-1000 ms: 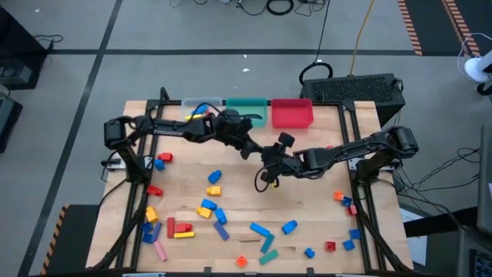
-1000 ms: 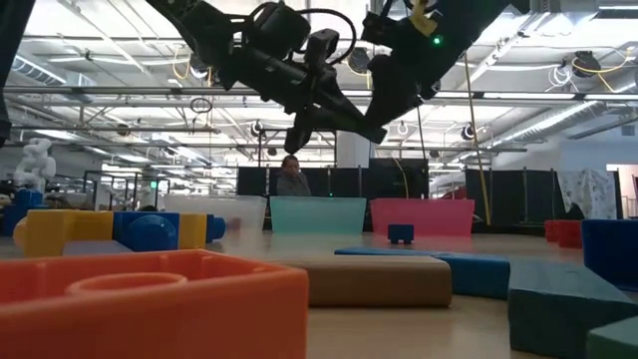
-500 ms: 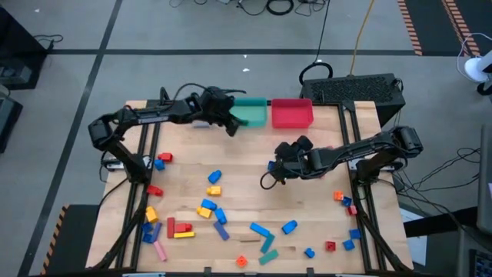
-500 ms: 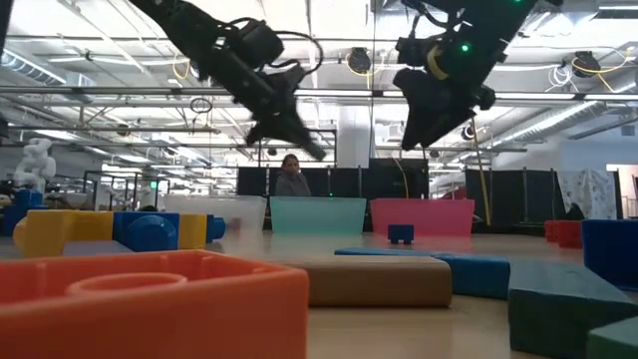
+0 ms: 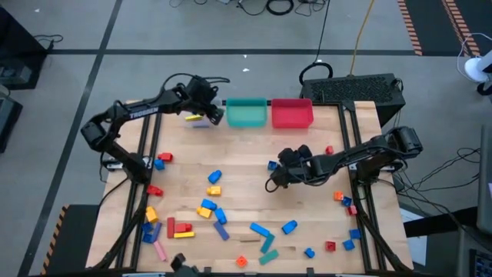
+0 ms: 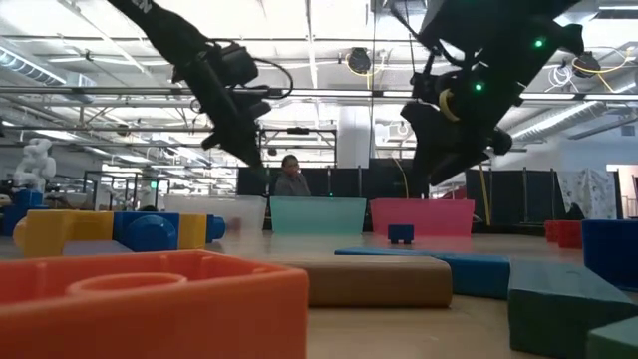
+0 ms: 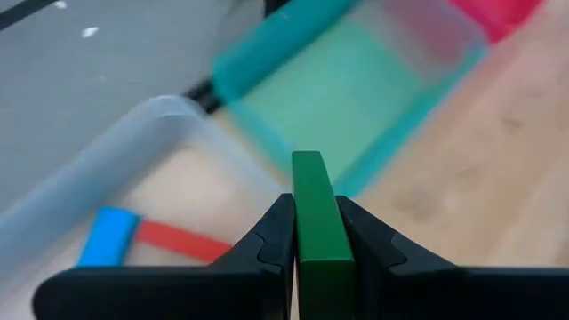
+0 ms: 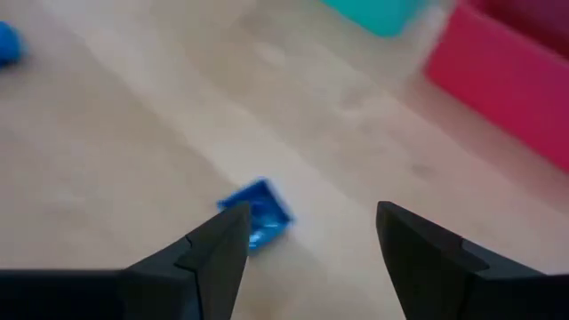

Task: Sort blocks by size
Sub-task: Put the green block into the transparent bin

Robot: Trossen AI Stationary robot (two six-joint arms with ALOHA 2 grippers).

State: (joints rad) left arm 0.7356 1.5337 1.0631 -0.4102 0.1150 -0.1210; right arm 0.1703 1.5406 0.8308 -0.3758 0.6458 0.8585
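Few blocks are sorted: the left gripper (image 7: 313,233) pinches a green bar (image 7: 316,222) over the clear bin (image 7: 133,151); the right gripper (image 8: 307,244) gapes above a blue block (image 8: 259,215); most remain scattered.

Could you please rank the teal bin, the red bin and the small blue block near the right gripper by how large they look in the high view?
1. Teal bin and red bin: they look alike in size, so I won't rank one above the other.
2. Small blue block beside the right gripper: clearly the smallest.
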